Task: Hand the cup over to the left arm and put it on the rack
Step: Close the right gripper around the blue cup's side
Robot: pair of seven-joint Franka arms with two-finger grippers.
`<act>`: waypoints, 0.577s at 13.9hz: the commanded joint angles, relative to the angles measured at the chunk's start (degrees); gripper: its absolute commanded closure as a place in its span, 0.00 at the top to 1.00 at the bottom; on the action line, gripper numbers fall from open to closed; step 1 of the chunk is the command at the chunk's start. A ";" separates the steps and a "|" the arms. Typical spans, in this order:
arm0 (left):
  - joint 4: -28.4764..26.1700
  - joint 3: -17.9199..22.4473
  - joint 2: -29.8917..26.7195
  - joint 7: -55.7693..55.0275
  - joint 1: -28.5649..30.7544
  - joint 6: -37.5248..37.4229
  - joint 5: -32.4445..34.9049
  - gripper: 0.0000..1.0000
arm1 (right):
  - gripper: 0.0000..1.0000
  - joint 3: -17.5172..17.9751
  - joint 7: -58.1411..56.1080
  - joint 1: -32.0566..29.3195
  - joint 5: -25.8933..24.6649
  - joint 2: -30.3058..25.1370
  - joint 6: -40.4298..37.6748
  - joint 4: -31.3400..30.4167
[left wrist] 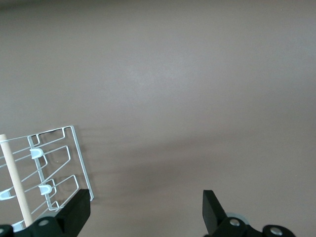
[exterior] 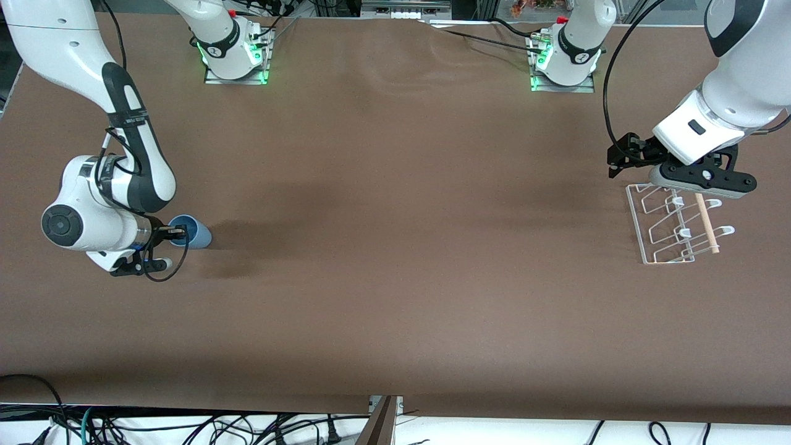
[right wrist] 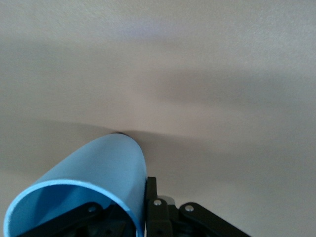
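The cup point(exterior: 191, 232), a smooth light-blue tapered tumbler, sits at the middle left of the front view, at the right arm's end of the table. The right gripper point(exterior: 176, 233) grasps its rim wall, one finger inside the mouth. In the right wrist view the cup point(right wrist: 94, 187) lies tilted, long axis pointing away from the gripper. The left gripper point(exterior: 624, 154), released with fingers spread, waits over the rack point(exterior: 673, 225) at the middle right, well apart. Handover likely requires crossing the table.
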 commanded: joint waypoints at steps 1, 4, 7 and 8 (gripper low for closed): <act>0.60 -0.57 0.33 0.04 0.13 -0.77 1.50 1.00 | 0.00 0.33 2.52 0.94 4.01 -0.52 -6.52 4.53; 0.69 -0.84 0.60 0.47 0.13 -0.68 1.59 1.00 | 0.00 0.42 8.05 2.53 4.20 -0.60 -8.98 6.99; 0.60 -0.84 0.86 0.21 0.13 -0.59 1.59 1.00 | 0.00 4.70 20.67 4.02 4.72 -0.34 -12.33 10.42; 0.60 -0.75 0.86 0.82 0.21 -0.68 1.59 1.00 | 0.00 6.73 26.30 4.03 7.77 -0.25 -12.34 11.47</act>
